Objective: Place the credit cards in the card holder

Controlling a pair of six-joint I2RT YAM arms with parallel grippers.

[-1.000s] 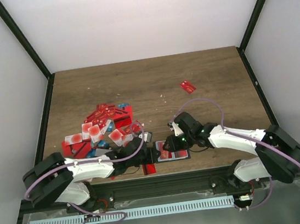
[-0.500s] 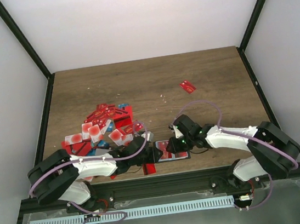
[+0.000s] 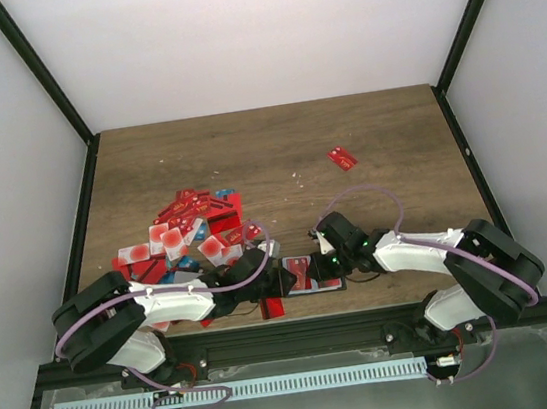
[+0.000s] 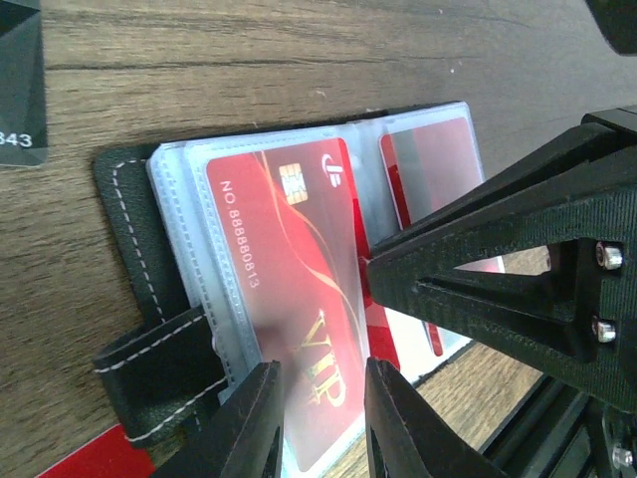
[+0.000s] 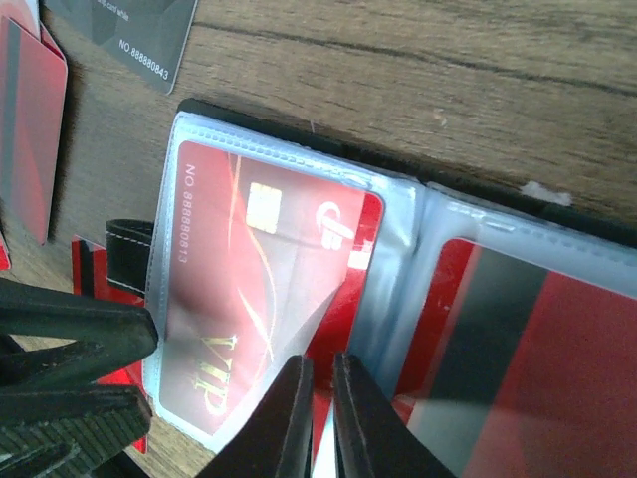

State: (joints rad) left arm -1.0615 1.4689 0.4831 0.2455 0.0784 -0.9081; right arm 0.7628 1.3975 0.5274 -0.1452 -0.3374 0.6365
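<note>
The card holder (image 3: 315, 272) lies open near the front edge, its clear sleeves (image 4: 184, 189) facing up. A red VIP credit card (image 4: 289, 259) sits in the left sleeve (image 5: 199, 289), another red card (image 5: 518, 339) in the right one. My left gripper (image 4: 320, 368) hovers over the VIP sleeve's near edge, its fingers apart either side of it. At the fold, my right gripper (image 5: 320, 363) is almost shut, pinching the edge of a red credit card (image 5: 348, 289) that pokes out beside the VIP sleeve. Many loose credit cards (image 3: 191, 230) are heaped on the left.
A lone red card (image 3: 342, 158) lies far right on the wooden table (image 3: 276, 144). Another red card (image 3: 272, 308) sits by the front edge. A thin black card (image 5: 134, 35) lies just beyond the holder. The holder's strap (image 4: 159, 363) sticks out beside my left fingers.
My right gripper's jaws have closed to a thin gap and lowered at the holder's fold. The left arm slid slightly right, then held still.
</note>
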